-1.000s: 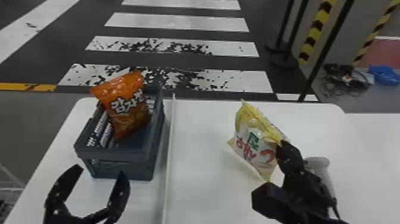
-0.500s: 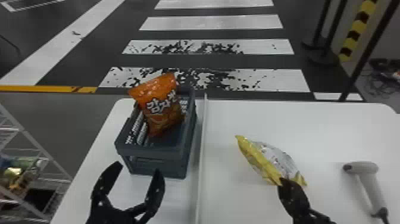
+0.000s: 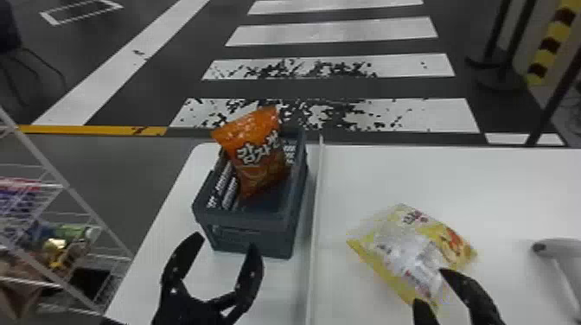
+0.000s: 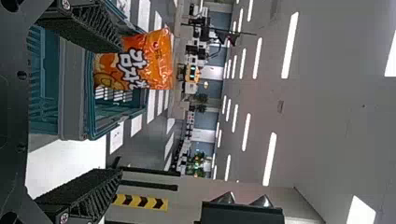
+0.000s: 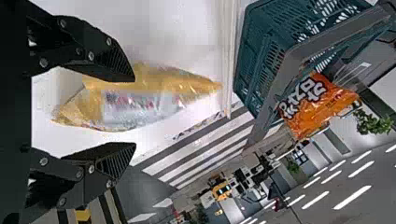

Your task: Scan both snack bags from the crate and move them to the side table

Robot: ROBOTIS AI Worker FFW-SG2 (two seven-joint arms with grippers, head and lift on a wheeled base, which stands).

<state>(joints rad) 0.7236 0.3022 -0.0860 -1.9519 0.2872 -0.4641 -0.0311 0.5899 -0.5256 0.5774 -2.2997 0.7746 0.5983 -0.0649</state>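
Observation:
My left gripper is open in front of the dark crate, where the orange snack bag leans with its top above the rim. At the lower right, my right gripper stands open at the near end of the yellow snack bag, which lies on the white table. From the left wrist, the open left gripper has the orange bag and crate beyond it. In the right wrist view the right gripper has its fingers spread, the yellow bag showing between them.
A grey-white handheld scanner lies at the table's right. A thin raised strip divides crate side from yellow bag side. Left of the table stands a wire rack holding packaged goods.
The head view has swung left. The yellow bag, earlier upright at my right gripper, has been let go and tipped flat onto the table. The crate and orange bag stayed put.

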